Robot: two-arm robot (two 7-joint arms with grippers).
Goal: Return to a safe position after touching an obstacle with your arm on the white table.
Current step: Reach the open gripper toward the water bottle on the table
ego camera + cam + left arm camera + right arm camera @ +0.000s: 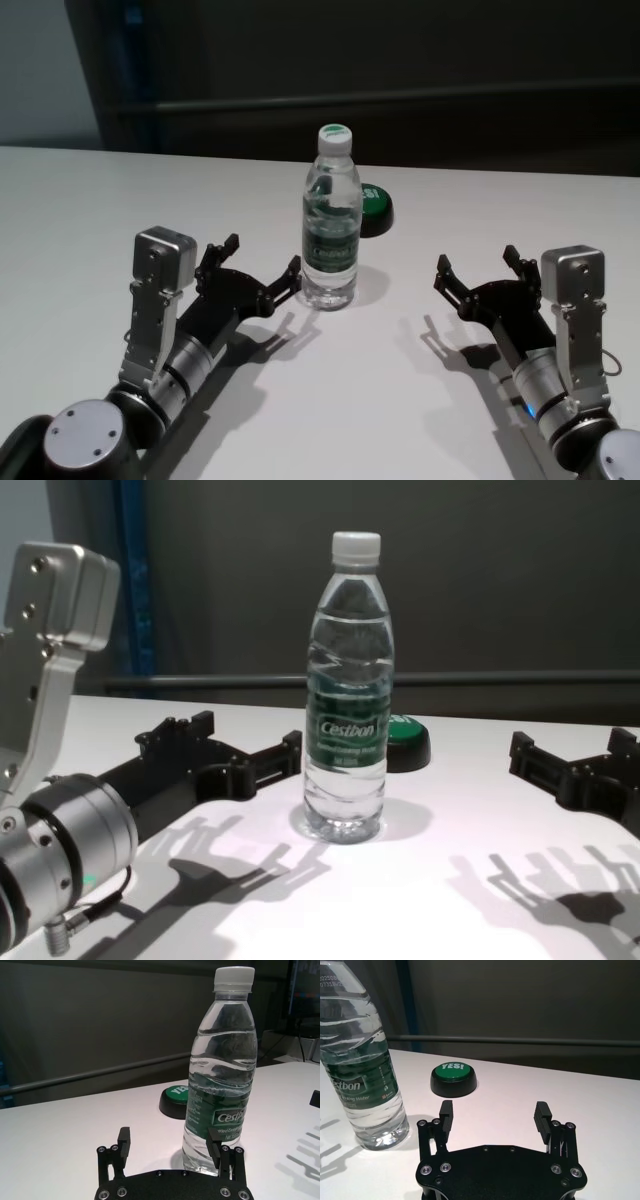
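The Cestbon water bottle (331,218) stands upright near the middle of the white worktop (80,200), white cap on, green label facing the robot. Just behind it and toward the robot's right sits a low black puck with a green "YES!" top (453,1079) — apart from the bottle.

The left arm lies low and stretched forward over the worktop, its wrist camera block raised above the forearm. The left gripper (262,264) points toward the bottle with its fingers spread; its inner fingertip (216,1146) sits right at the bottle's lower side, though whether it touches cannot be told. Nothing is pinched between the fingers.

The right arm mirrors this pose on the other side — also low and extended. The right gripper (480,270) is spread as well, holding nothing, well apart from the bottle.
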